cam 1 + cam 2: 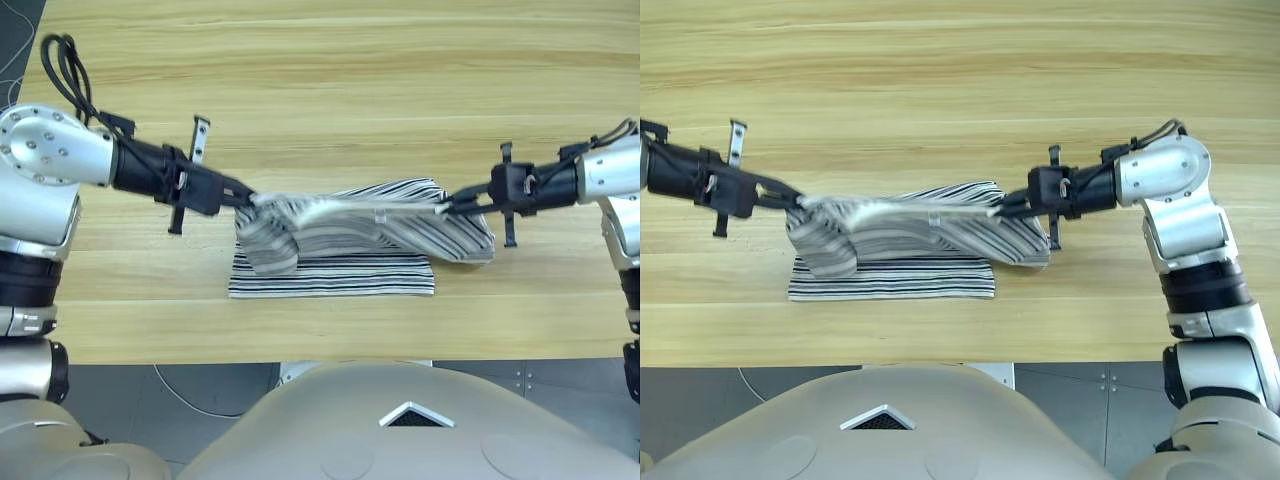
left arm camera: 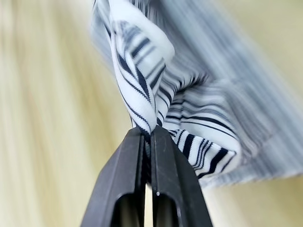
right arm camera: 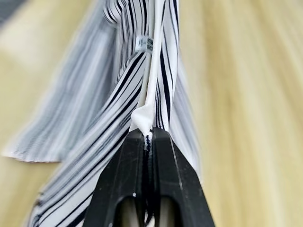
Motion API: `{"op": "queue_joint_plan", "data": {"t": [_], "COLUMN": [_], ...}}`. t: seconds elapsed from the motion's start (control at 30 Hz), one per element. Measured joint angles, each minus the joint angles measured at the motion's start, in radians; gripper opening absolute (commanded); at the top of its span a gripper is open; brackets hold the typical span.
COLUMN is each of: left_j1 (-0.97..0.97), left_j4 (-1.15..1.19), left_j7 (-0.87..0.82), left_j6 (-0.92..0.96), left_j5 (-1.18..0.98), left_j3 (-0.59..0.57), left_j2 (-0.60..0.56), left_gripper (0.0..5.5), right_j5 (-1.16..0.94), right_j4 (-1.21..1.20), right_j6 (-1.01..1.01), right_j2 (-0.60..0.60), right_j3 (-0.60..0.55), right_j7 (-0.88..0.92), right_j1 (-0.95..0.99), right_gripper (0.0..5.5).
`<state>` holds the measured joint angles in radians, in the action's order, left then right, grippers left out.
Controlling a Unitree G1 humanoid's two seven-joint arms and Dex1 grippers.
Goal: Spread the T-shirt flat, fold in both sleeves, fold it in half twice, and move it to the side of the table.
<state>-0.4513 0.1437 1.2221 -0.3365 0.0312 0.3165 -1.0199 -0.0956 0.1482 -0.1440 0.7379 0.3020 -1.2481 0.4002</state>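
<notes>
T-shirt [image 1: 340, 235], striped, sits lower centre of frame on the table [image 1: 320, 80]: bottom layer flat, top edge lifted and pulled taut between both grippers, probably so the shirt can be flung out and spread flat. Left gripper [image 1: 250, 198] is pinched tight on the cloth's left end, right gripper [image 1: 446, 207] clamped on the right end. Likely hindrance: slack drooping at both ends may bunch under the shirt.

Black-and-white striped T-shirt [image 1: 350, 240], partly folded, upper layer lifted and stretched taut above the table.
</notes>
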Motion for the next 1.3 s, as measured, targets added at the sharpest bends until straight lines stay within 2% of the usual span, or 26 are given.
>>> {"op": "queue_joint_plan", "data": {"t": [0.07, 0.13, 0.17, 0.27, 0.4, 0.43, 0.5, 0.6, 0.73, 0.93, 1.0, 1.07, 1.13, 1.17, 1.3], "left_j1": [-0.131, -0.283, -0.323, -0.479, -0.577, -0.592, -0.591, -0.552, -0.539, -0.554, -0.582, -0.588, -0.569, -0.537, -0.363], "left_j4": [0.141, 0.34, 0.4, 0.707, 1.033, 1.126, 1.198, 1.249, 1.256, 1.259, 1.248, 1.221, 1.174, 1.113, 0.848], "left_j7": [-0.195, -0.458, -0.534, -0.89, -1.234, -1.315, -1.362, -1.386, -1.446, -1.536, -1.587, -1.561, -1.43, -1.295, -0.861], "left_j6": [-0.027, -0.045, -0.047, -0.031, 0.042, 0.068, 0.085, 0.09, 0.126, 0.222, 0.214, 0.125, -0.027, -0.12, -0.247], "left_j5": [0.204, 0.451, 0.517, 0.828, 1.106, 1.172, 1.199, 1.192, 1.168, 1.139, 1.076, 0.972, 0.808, 0.682, 0.38], "left_j3": [0.078, 0.205, 0.248, 0.468, 0.694, 0.745, 0.774, 0.768, 0.732, 0.684, 0.617, 0.531, 0.426, 0.372, 0.325], "left_j2": [0.049, 0.127, 0.153, 0.285, 0.421, 0.457, 0.485, 0.513, 0.526, 0.526, 0.527, 0.533, 0.561, 0.574, 0.566], "left_gripper": [0.1, 0.1, 0.1, 0.1, 0.1, 0.34, 0.66, 1.06, 1.66, 1.66, 1.66, 1.66, 1.66, 1.66, 1.66], "right_j5": [0.146, 0.369, 0.437, 0.798, 1.187, 1.282, 1.33, 1.329, 1.33, 1.304, 1.117, 0.947, 0.757, 0.647, 0.443], "right_j4": [0.133, 0.316, 0.369, 0.652, 0.992, 1.095, 1.171, 1.227, 1.239, 1.246, 1.233, 1.217, 1.194, 1.18, 1.134], "right_j6": [-0.088, -0.19, -0.212, -0.254, -0.19, -0.167, -0.144, -0.134, -0.088, -0.044, -0.177, -0.301, -0.433, -0.502, -0.591], "right_j2": [-0.047, -0.11, -0.129, -0.234, -0.39, -0.447, -0.512, -0.567, -0.572, -0.561, -0.538, -0.534, -0.536, -0.535, -0.522], "right_j3": [0.058, 0.169, 0.21, 0.45, 0.755, 0.834, 0.87, 0.861, 0.854, 0.807, 0.633, 0.494, 0.363, 0.295, 0.178], "right_j7": [0.157, 0.396, 0.472, 0.864, 1.3, 1.402, 1.472, 1.525, 1.61, 1.644, 1.61, 1.47, 1.251, 1.097, 0.758], "right_j1": [0.104, 0.245, 0.289, 0.49, 0.671, 0.716, 0.747, 0.746, 0.748, 0.749, 0.745, 0.721, 0.648, 0.592, 0.449], "right_gripper": [0.12, 0.12, 0.12, 0.12, 0.12, 0.37, 0.73, 1.2, 1.91, 1.91, 1.91, 1.91, 1.91, 1.91, 1.91]}}
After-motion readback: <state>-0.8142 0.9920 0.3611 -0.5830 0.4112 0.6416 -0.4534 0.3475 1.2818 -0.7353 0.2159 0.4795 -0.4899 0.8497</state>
